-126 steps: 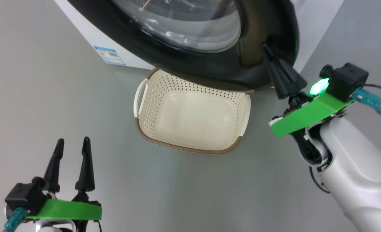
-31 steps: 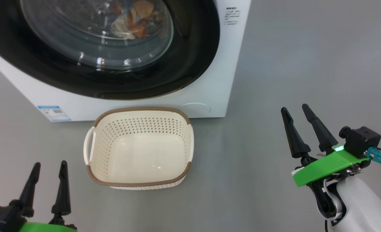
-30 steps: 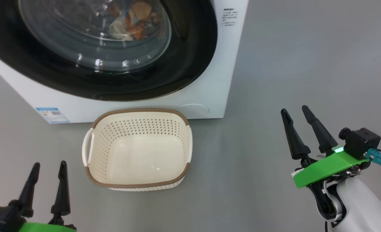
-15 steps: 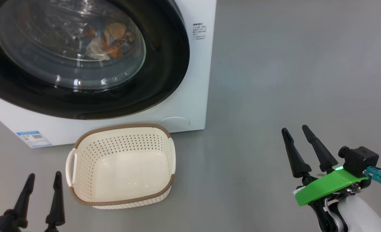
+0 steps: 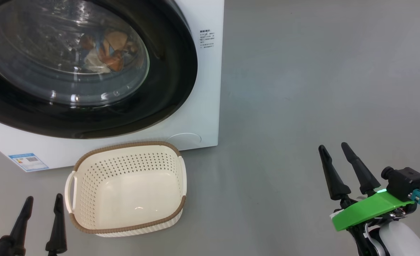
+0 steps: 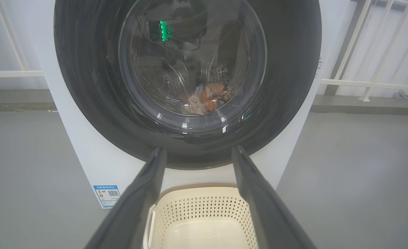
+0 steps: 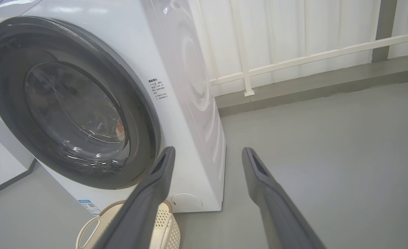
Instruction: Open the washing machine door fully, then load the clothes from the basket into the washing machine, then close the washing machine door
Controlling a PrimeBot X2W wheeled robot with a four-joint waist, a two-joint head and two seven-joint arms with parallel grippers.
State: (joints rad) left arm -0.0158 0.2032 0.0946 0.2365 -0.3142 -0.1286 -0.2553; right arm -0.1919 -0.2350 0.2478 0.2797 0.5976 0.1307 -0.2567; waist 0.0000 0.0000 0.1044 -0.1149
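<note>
On the grey floor [image 5: 302, 89], the washing machine [image 5: 208, 89] stood at the upper left of the head view, white and boxy. The washing machine door [image 5: 174, 71] was shut, with its glossy black rim flat against the front and its glass bowl in the middle. Through the glass the clothes [image 5: 103, 53] lay bunched low in the drum, orange-brown, cream and a bit of blue. The separate pieces could not be told apart. A blue label sticker [image 5: 28, 161] sat on the machine's lower left corner and a round cap [image 5: 184, 139] on its lower right. Small printed text [image 5: 207, 37] sat high on the right edge of the front.

The basket [image 5: 131, 161] stood upright on the floor just in front of the machine, below the door. Whether it touched the front panel could not be told. It was cream with perforated walls, a brown rim and white side handles, and its smooth bare bottom showed whole.

The left gripper [image 5: 43, 201] hung at the lower left of the head view, just left of the basket and apart from it, fingers spread and free. In the left wrist view its fingers [image 6: 138, 200] framed the basket's far rim and the door's lower rim.

The right gripper [image 5: 333, 149] hung at the lower right over bare floor, well apart from basket and machine. Its fingers were also parted and free, with a green bracket [image 5: 370, 209] and a lit green light behind them. The right wrist view showed the machine's side wall and a white railing [image 7: 311, 55] behind.
</note>
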